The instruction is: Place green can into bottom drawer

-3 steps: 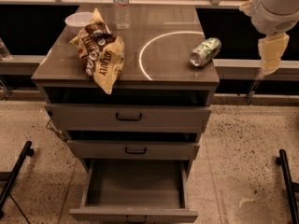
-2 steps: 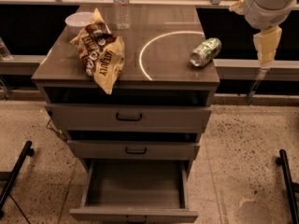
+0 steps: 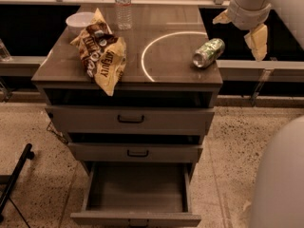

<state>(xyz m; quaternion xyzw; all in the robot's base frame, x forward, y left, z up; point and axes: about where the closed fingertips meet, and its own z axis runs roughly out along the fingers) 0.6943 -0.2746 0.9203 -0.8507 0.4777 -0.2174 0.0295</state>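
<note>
Lying sideways, the silver-ended green can [image 3: 208,52] rests near the raised claw [image 3: 240,30].

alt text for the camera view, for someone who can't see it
A small green aluminium drink can lies on its side near the right edge of a grey cabinet top, with the robot's gripper hovering to its upper right, fingers open. The wide bottom drawer is pulled out below.

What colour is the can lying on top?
The can is green and silver, camera view; the hand hangs to its right.
</note>
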